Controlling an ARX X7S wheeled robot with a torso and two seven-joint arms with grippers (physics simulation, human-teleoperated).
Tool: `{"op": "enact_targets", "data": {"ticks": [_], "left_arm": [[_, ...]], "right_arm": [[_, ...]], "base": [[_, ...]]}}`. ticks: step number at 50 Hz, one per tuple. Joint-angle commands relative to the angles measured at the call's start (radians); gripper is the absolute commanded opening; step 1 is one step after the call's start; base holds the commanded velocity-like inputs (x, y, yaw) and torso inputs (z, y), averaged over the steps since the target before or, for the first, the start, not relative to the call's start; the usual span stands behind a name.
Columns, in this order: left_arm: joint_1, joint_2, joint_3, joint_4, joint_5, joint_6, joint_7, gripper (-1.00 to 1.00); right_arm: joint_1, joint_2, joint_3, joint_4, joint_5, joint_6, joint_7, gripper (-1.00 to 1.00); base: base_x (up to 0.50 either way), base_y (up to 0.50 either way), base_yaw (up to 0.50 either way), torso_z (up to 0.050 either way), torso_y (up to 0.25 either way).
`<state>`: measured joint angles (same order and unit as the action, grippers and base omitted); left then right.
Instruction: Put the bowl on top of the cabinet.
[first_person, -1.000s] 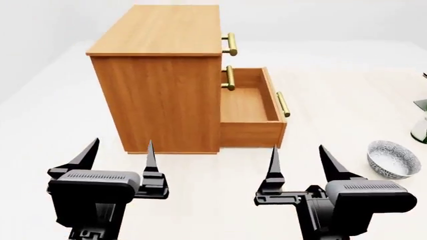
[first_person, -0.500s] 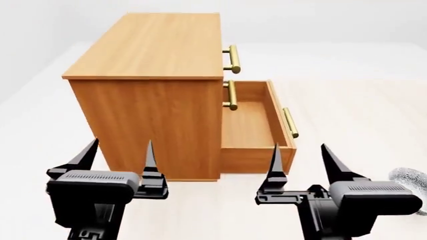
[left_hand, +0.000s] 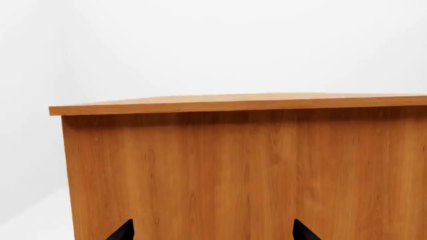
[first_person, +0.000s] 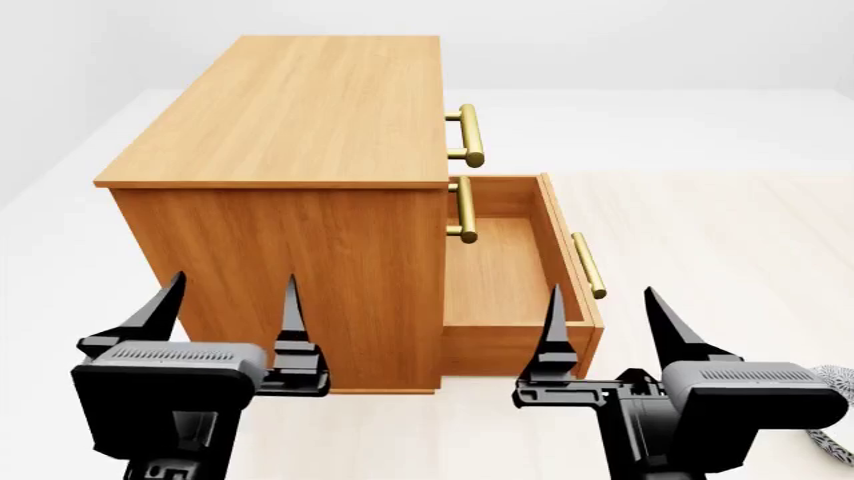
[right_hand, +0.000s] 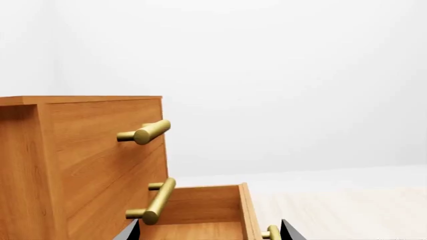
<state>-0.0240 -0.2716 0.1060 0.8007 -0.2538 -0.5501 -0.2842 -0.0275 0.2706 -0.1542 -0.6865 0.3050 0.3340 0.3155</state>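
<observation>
Cabinet centre-left in head view, orange-brown wood, flat top bare, side panel facing camera. 3 brass bar handles on its right-hand face; top 2 drawers shut, bottom drawer pulled out, interior showing nothing inside. Standing on pale table.

Left gripper low at left of head view, fingers spread wide, nothing between them, tips pointing at cabinet side panel, just short of it, contact not visible. Left wrist view filled by cabinet side panel and top edge; only 2 black fingertips at frame bottom, well apart.

Right gripper low at right of head view, fingers also spread wide, empty, in front of open drawer's near corner. Right wrist view: cabinet front corner, 2 upper handles sticking out, open drawer below, third handle partly cut at frame edge, fingertips just in at bottom.

Bowl only a sliver at far right lower edge of head view, patterned blue-grey on white, on table, mostly hidden behind right gripper body and frame edge. Well apart from cabinet, to the right of right gripper, not held. Not on cabinet top.
</observation>
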Motion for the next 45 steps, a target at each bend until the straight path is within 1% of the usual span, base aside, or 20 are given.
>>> {"op": "enact_targets", "data": {"ticks": [1,11,21,28,45], "left_arm": [[0.005,-0.007,-0.015,0.048,-0.017,-0.004,-0.010,1.00],[0.016,-0.021,-0.052,0.142,-0.051,-0.029,-0.026,1.00],[0.017,-0.049,-0.113,0.242,-0.121,-0.070,-0.063,1.00],[0.016,-0.140,-0.082,0.243,-0.193,-0.023,-0.173,1.00],[0.011,-0.201,-0.056,0.235,-0.241,0.016,-0.242,1.00]], "right_arm": [[0.001,0.007,-0.002,-0.001,0.006,0.003,0.012,1.00],[0.003,0.013,-0.007,0.001,0.007,0.005,0.021,1.00],[0.010,0.023,0.003,-0.008,0.018,0.027,0.038,1.00],[0.012,0.034,0.012,-0.024,0.028,0.047,0.048,1.00],[0.048,0.085,0.090,-0.078,0.077,0.177,0.102,1.00]], "base": [[0.00,0.00,0.00,0.000,0.000],[0.00,0.00,0.00,0.000,0.000],[0.00,0.00,0.00,0.000,0.000],[0.00,0.00,0.00,0.000,0.000],[0.00,0.00,0.00,0.000,0.000]]}}
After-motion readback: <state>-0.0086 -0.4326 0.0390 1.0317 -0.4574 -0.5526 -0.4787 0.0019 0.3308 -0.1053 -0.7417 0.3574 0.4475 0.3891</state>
